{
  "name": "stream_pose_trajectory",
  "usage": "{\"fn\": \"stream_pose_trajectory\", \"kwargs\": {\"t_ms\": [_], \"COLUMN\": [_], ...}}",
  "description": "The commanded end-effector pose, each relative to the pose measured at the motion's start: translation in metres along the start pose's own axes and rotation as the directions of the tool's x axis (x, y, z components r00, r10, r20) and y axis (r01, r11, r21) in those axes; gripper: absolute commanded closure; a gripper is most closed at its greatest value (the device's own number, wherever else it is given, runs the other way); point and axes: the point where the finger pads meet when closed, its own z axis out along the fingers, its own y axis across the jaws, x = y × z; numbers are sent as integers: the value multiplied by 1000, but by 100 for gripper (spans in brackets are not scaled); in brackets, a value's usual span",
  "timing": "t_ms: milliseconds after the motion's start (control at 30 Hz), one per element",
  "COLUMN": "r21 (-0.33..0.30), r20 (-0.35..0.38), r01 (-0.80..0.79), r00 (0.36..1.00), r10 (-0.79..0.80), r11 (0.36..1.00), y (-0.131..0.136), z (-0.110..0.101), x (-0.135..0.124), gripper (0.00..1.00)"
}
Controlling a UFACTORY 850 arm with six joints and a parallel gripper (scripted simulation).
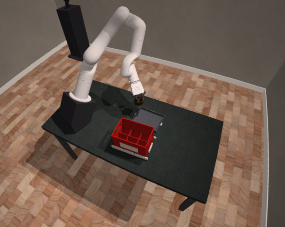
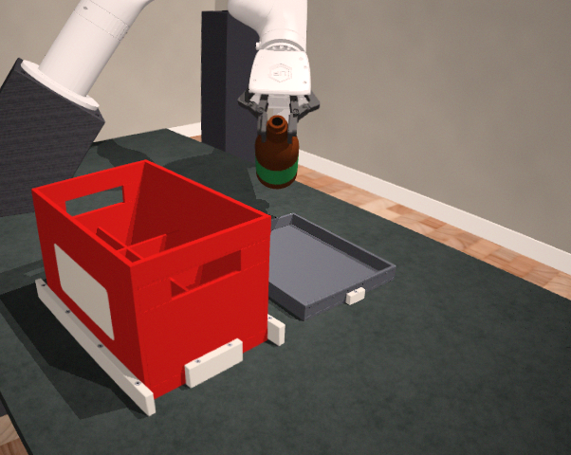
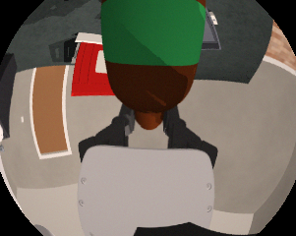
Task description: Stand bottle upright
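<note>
High above the tray's [image 2: 345,247] twelve o'clock corner, the end effector [image 2: 278,123] is clamped on the neck of the brown bottle [image 2: 276,164], hanging base-down: carry step, next calls for lowering onto the tray beside the red crate [image 2: 193,294]

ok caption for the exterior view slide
Pincer holds a brown bottle by its neck above the table, behind the grey tray.

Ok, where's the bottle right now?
In the exterior view the bottle hangs neck-up in the gripper, above the table behind the tray's far end, beyond the crate.
</note>
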Motion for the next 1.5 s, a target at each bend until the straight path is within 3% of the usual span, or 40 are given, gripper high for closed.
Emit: {"fn": "stream_pose_trajectory", "kwargs": {"t_ms": [0, 533, 1467], "r21": [-1, -2, -1], "r20": [1, 17, 167], "r01": [-1, -2, -1], "r00": [1000, 1000, 986], "r10": [1, 2, 1], "r11": [1000, 1000, 1000], "y": [0, 1, 1], "z": [0, 0, -1], "x": [0, 0, 0], "gripper": [100, 100, 100]}}
